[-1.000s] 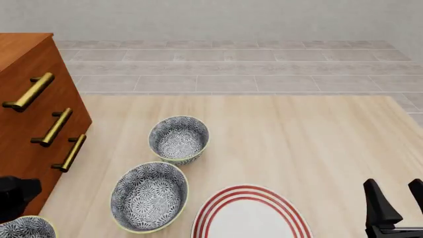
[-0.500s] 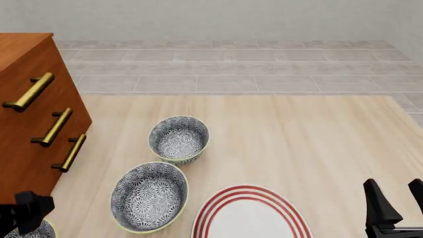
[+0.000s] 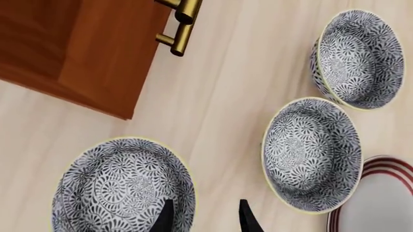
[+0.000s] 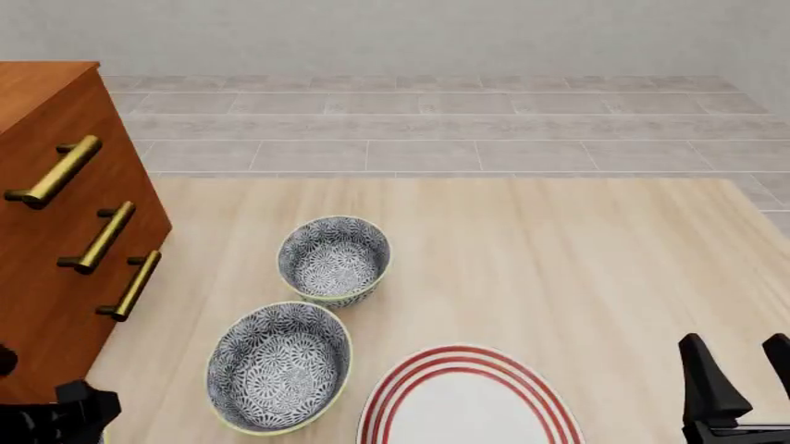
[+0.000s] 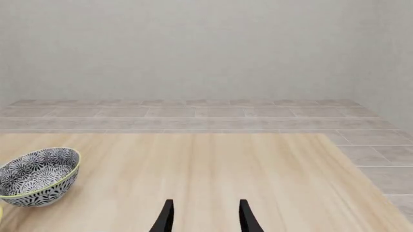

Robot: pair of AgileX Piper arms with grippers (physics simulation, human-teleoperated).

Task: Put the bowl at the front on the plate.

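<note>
**Hovering over the front bowl, left hand open**

Straddling the near rim of the bowl (image 3: 123, 186), the left hand (image 3: 205, 217) shows its two dark fingertips parted in its wrist view, one over the patterned inside, the other over bare wood just outside the rim. Whether either tip touches the bowl cannot be told. In the front view this hand (image 4: 55, 416) sits at the bottom left corner and hides nearly all of the bowl.

The bowl stands upright on the desk (image 4: 556, 268), close to the lower corner of the wooden cabinet (image 4: 50, 240) with brass handles (image 4: 129, 285). Two look-alikes stand further along: the middle bowl (image 4: 279, 366) and, beyond it, the far bowl (image 4: 333, 260), almost touching each other.

The plate (image 4: 469, 402), white with red rings, lies flat at the front edge, just beside the middle bowl, and is cut off by the frame.

The right hand (image 4: 738, 388) rests low at the right edge, fingers spread and holding nothing; its wrist view looks across the desk at the far bowl (image 5: 37, 176).
</note>
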